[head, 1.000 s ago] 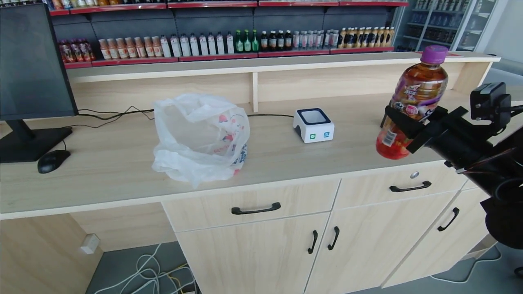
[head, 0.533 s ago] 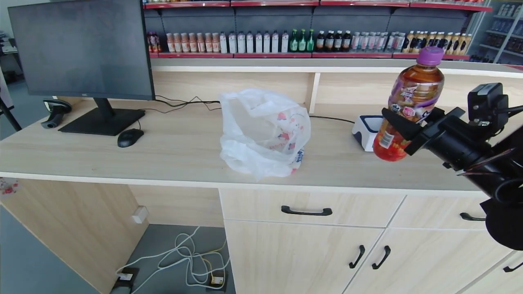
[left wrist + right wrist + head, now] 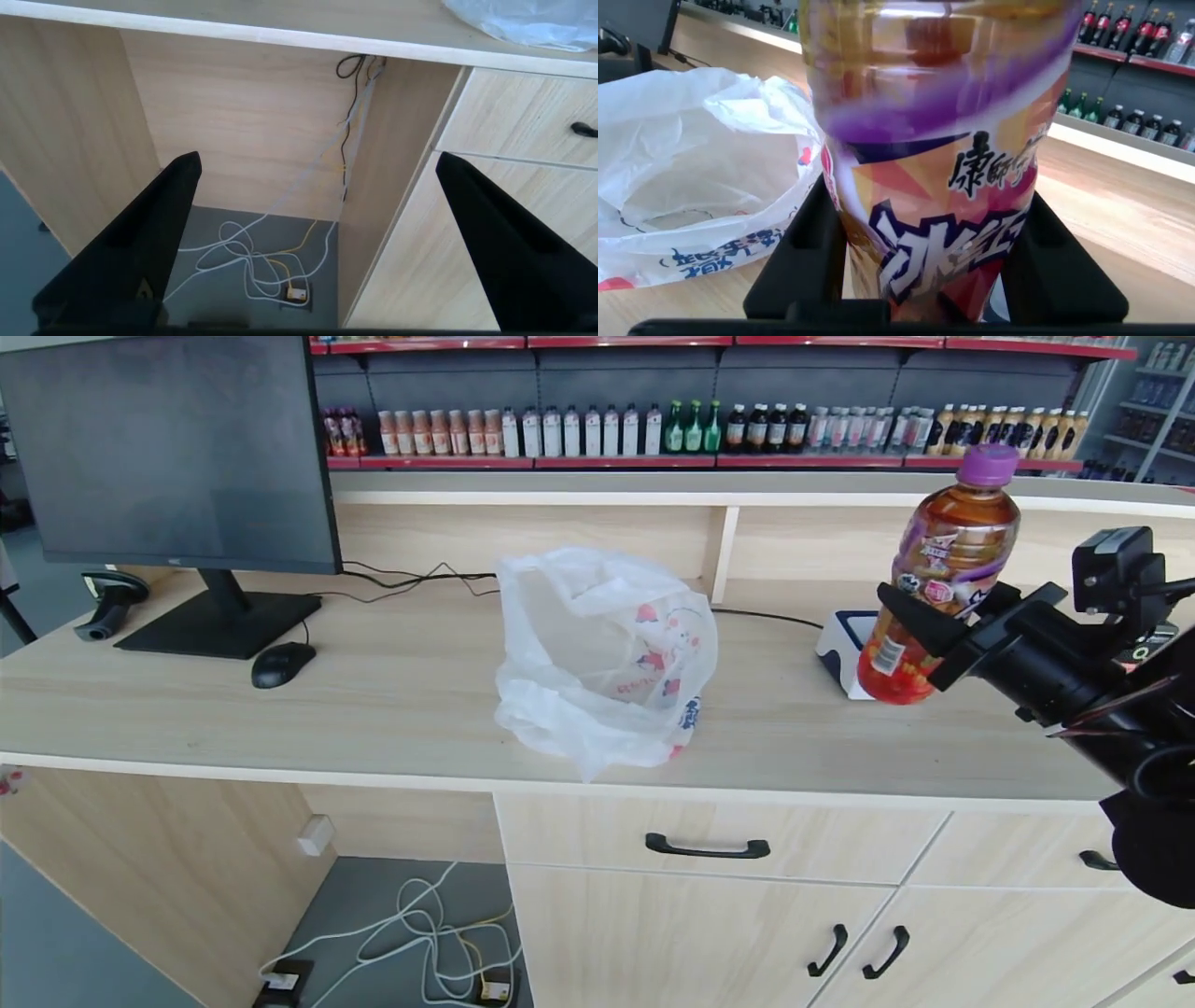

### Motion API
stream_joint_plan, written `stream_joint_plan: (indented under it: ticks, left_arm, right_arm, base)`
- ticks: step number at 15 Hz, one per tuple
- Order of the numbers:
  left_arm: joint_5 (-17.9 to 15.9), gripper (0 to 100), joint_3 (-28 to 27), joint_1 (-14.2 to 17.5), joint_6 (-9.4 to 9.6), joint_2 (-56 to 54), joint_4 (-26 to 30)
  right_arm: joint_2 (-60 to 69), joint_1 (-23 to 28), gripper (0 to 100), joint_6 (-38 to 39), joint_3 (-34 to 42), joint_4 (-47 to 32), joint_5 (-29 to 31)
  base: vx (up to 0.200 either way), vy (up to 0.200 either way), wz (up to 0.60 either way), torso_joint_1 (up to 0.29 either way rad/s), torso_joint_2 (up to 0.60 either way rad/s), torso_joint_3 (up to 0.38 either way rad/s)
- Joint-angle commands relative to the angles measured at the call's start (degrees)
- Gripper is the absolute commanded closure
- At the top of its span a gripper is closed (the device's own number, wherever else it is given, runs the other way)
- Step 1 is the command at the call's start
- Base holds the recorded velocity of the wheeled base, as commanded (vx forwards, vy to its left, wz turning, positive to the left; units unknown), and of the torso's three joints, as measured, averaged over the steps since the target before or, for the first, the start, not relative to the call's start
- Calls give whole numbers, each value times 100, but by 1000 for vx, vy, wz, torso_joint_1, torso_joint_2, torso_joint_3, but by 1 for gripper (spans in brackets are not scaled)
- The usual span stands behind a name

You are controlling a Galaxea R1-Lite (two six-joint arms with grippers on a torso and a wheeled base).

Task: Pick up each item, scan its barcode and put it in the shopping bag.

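One bottle is pinched in the right gripper, held by the scanner — seemingly at the scanning step, bagging to come — while the shopping bag lies open on the counter and the left gripper hangs spread.

The head camera looks forward and down on the counter. The left wrist camera sits low, facing the recess beneath it and the floor cables; the right wrist camera looks level across the counter, close against the bottle. All three catch the shopping bag.
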State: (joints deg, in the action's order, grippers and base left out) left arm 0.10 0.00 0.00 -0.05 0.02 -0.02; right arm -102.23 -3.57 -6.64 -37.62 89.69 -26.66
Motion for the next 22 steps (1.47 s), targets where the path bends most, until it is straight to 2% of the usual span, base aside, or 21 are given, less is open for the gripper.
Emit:
stream_joint_plan:
  ticks: [1,10,14,22]
  left_arm:
    - [-1,0,0,0,5,6,-6]
    - [-1,0,0,0,5,6,-6]
    - [-1,0,0,0,5,6,-6]
    - [-1,0,0,0,5,6,-6]
  right_arm:
    - [-7,-3,100,-4,0,31,-6]
    - [-87,-3,100,-4,-61,31,-6]
    - [-87,-3,100,-4,-61,31,-6]
    - [-157,-82,100,-4,-105,31,-6]
  base:
    - [0,0,0,0,0,0]
    - [0,0,0,0,0,0]
    - [200,0,0,5,5,0]
    - [0,0,0,0,0,0]
